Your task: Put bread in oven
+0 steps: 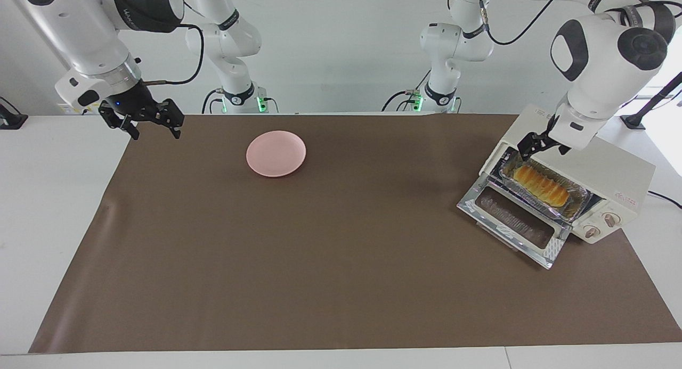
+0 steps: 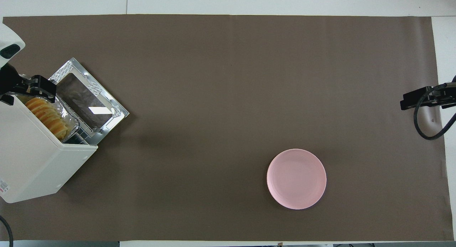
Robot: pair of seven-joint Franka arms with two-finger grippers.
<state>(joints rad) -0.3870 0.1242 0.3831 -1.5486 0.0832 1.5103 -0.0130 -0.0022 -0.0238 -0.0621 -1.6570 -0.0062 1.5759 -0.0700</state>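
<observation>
At the left arm's end of the bench I see the oven, door down, the bread in its foil tray inside; left end effector above it, seemingly empty, fingers unreadable; right end effector waits spread.

The white table carries a big brown mat that covers nearly the whole working surface, with bare white strips showing past both of its ends. Sitting on the mat at the left arm's end is the oven, door dropped flat onto the brown. Well apart from it, toward the right arm's end and close to the robots, lies a round pink plate.
</observation>
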